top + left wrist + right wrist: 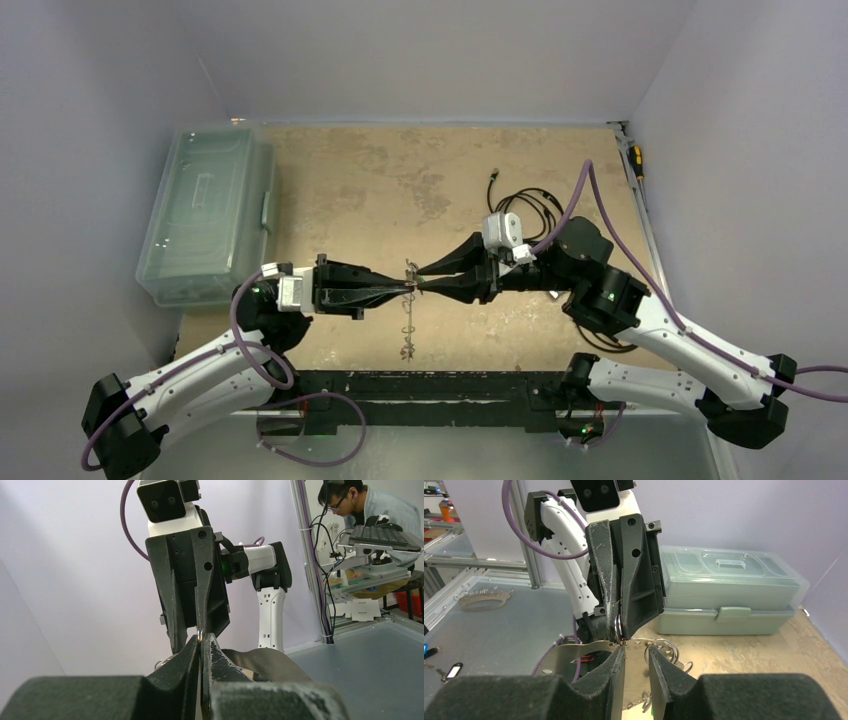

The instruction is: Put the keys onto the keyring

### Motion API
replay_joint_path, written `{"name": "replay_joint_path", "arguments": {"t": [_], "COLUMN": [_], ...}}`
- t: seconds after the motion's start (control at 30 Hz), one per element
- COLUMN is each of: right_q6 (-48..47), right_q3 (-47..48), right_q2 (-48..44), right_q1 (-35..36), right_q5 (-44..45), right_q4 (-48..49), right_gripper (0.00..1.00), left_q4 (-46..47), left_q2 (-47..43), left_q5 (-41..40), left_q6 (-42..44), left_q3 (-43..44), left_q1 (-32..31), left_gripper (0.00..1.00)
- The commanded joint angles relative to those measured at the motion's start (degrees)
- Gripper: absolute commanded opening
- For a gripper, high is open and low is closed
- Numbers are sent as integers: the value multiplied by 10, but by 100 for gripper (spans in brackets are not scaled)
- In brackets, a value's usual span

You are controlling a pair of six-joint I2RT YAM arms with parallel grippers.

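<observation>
My left gripper (403,291) is shut on a small silver split ring (618,626) at the top rim of the keyring (574,652), a pale flat silver band with holes that hangs below both grippers. The band also shows in the left wrist view as a curved silver strip (272,662). More split rings (665,648) hang on it. My right gripper (636,650) faces the left one tip to tip. Its jaws stand apart, with nothing clearly between them, and its left fingertip (620,652) sits by the held ring. The keys (645,700) dangle, one with a green head, high above the table (405,349).
A translucent green lidded box (205,215) stands at the table's left. A black coiled cable (528,205) lies behind the right arm. A yellow-handled tool (636,160) rests at the right wall. Beyond the cell, a person (360,505) sits at a desk.
</observation>
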Motion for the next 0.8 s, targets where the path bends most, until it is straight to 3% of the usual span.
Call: {"name": "replay_joint_path", "arguments": {"t": [0.0, 0.77], "right_q6": [-6, -7], "right_q3": [24, 29], "right_q2": [2, 1], "right_q1": [2, 2], "right_q5": [-17, -29], "right_q4": [19, 18], "right_gripper": [28, 27], "left_q4": [27, 6], "left_q2": [2, 2], "left_q5": [-23, -47], "left_q6": [-2, 8], "left_q3": [2, 3], "left_q1": [0, 1], "left_gripper": [0, 0]}}
